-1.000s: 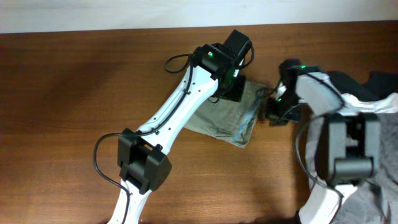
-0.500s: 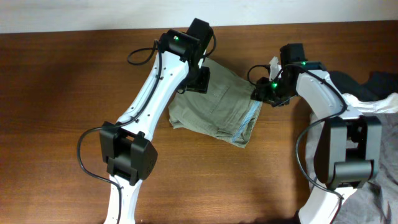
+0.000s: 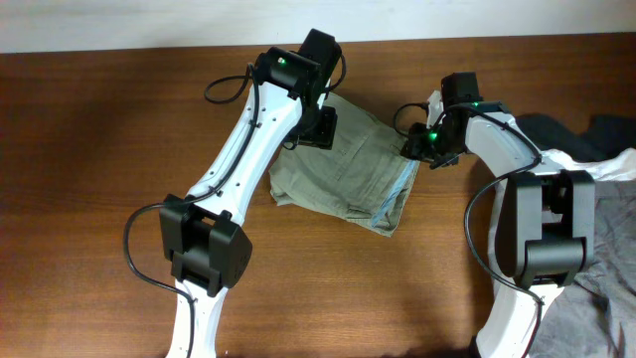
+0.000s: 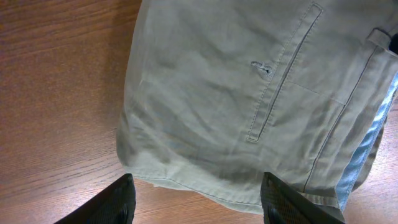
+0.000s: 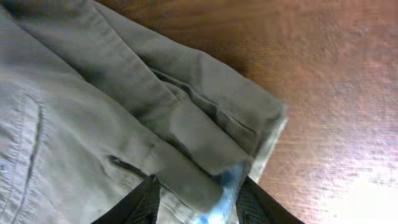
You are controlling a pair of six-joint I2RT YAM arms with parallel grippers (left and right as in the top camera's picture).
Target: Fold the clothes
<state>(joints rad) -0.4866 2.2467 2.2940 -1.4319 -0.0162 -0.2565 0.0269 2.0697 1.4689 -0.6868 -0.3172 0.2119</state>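
The khaki shorts [image 3: 348,174] lie folded on the wooden table [image 3: 109,179], with the pale blue inner edge at their right side. My left gripper [image 3: 320,127] is open and empty over the shorts' far left edge. In the left wrist view its fingers [image 4: 196,202] straddle bare wood just off the hem of the shorts [image 4: 249,93], whose pocket seam shows. My right gripper [image 3: 417,149] is at the shorts' right edge. In the right wrist view it [image 5: 202,196] is closing on the folded waistband with the blue edge [image 5: 155,112].
A pile of dark navy, white and grey garments [image 3: 586,159] lies at the right edge of the table, under and behind my right arm. More grey cloth [image 3: 596,308] is at the front right. The table's back edge [image 3: 149,50] meets a white wall.
My left arm has swung left over the shorts, uncovering more of them. My right gripper has moved up to the shorts' right edge and is closing on the waistband.
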